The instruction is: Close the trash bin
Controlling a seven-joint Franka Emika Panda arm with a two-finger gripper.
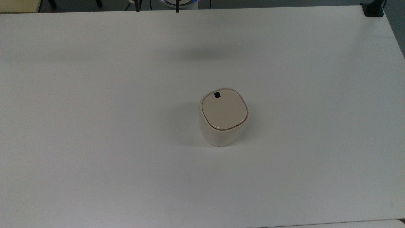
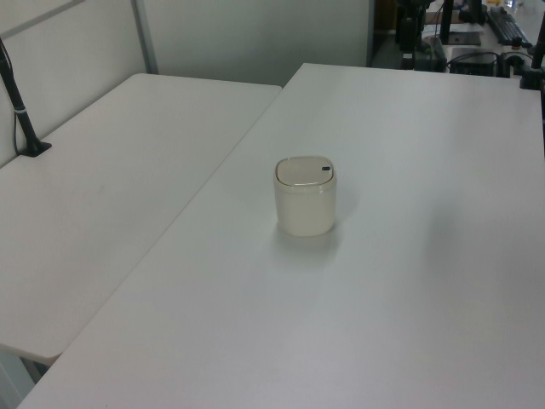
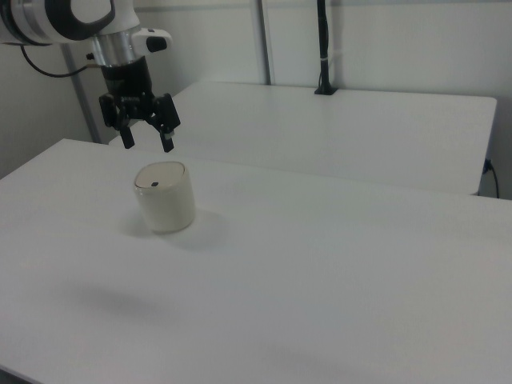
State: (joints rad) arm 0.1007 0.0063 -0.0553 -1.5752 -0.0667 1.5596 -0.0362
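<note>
A small cream trash bin (image 1: 224, 110) with rounded corners stands near the middle of the white table (image 1: 95, 126). Its flat lid lies level on the rim, with a small black button (image 1: 217, 95) at the edge nearest the arm. The bin also shows in the left view (image 2: 304, 196) and in the right view (image 3: 165, 198). My gripper (image 3: 148, 144) hangs open in the air above and behind the bin, holding nothing. In the top view its two fingertips (image 1: 137, 9) poke in at the top edge, with the gripper (image 1: 157, 9) spread wide.
A second white table (image 2: 102, 187) adjoins this one. A black post (image 3: 322, 48) is clamped at its far side. Another black clamp (image 1: 373, 9) sits at the top view's top right table corner. Desks with equipment (image 2: 477, 34) stand beyond the table's far end.
</note>
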